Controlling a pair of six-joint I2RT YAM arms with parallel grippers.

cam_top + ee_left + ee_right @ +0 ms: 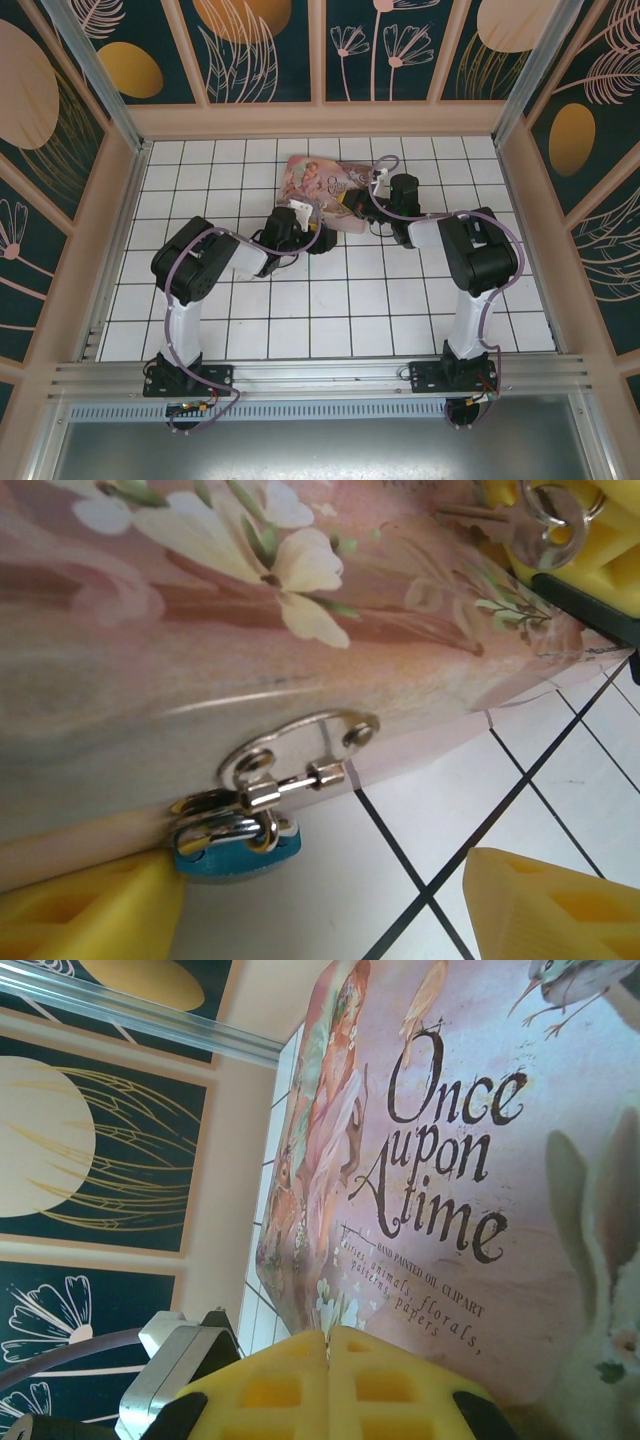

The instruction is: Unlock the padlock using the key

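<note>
Progress: barely started. Found tiny blue-bodied padlock (236, 848) hung shut on pink illustrated tin box (200, 660), within spread left gripper (315, 890); saw thin silvery key (495, 520) clamped in right gripper (328, 1345), uninserted.

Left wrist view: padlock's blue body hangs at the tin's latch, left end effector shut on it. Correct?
Not quite. The left end effector is open: its yellow fingers stand wide apart in the left wrist view, not clamped on the padlock. The blue body does hang at the tin's latch.
</note>
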